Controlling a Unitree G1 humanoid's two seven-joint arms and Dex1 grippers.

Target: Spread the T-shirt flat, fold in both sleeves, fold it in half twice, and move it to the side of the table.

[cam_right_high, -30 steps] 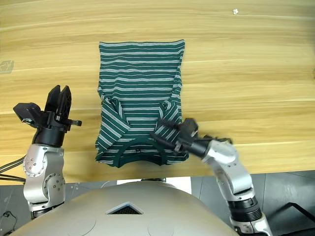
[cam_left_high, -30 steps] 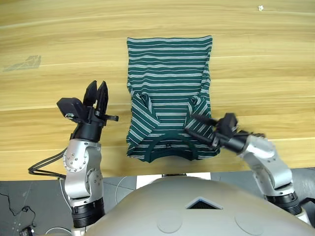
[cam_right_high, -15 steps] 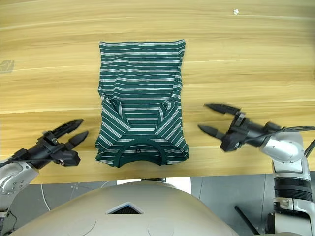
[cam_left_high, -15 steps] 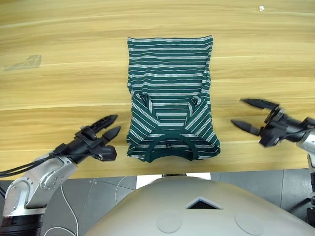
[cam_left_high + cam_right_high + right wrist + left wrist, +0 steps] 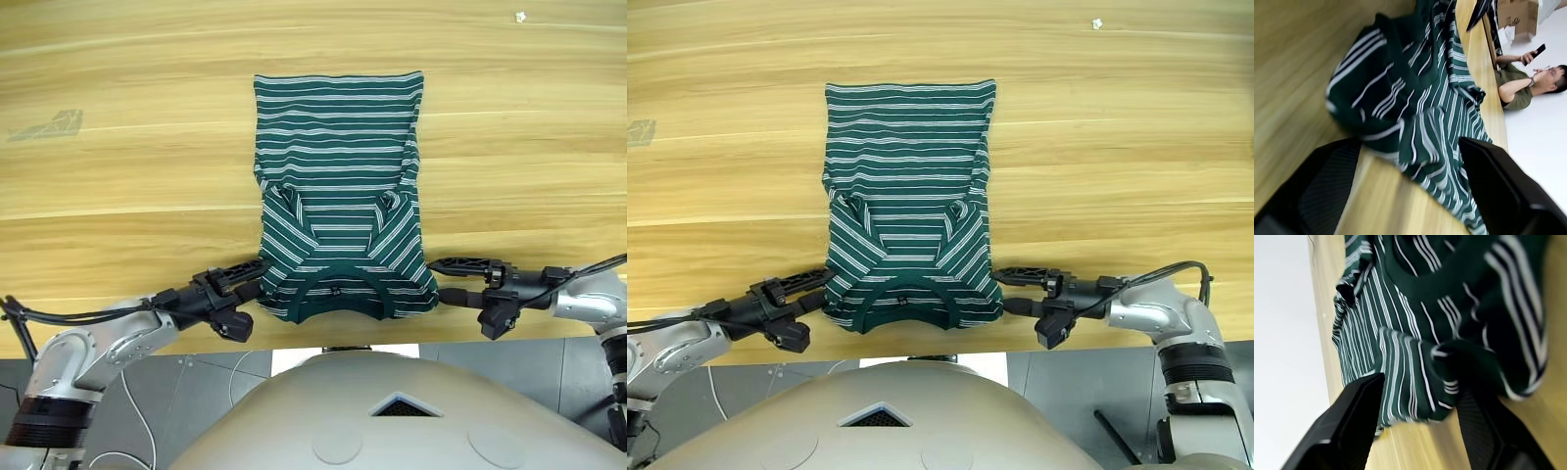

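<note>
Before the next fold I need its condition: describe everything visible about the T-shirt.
The T-shirt is dark green with thin white stripes, soft cloth, lying flat on the wooden table, both sleeves folded in over its front, collar nearest the robot, hem far. The open left hand straddles its near left corner and the open right hand its near right corner.

Left wrist cam. I see the T-shirt (image 5: pixel 1415 323), dark green with thin white stripes, lying on the wooden table (image 5: pixel 1547 431). Its rumpled near edge bulges between the black fingers (image 5: pixel 1352 421) of the left gripper (image 5: pixel 1420 399), which stand wide apart, one on each side of the cloth. Contact with the fabric: can't tell. The plain green collar band curves just beyond that edge.
</note>
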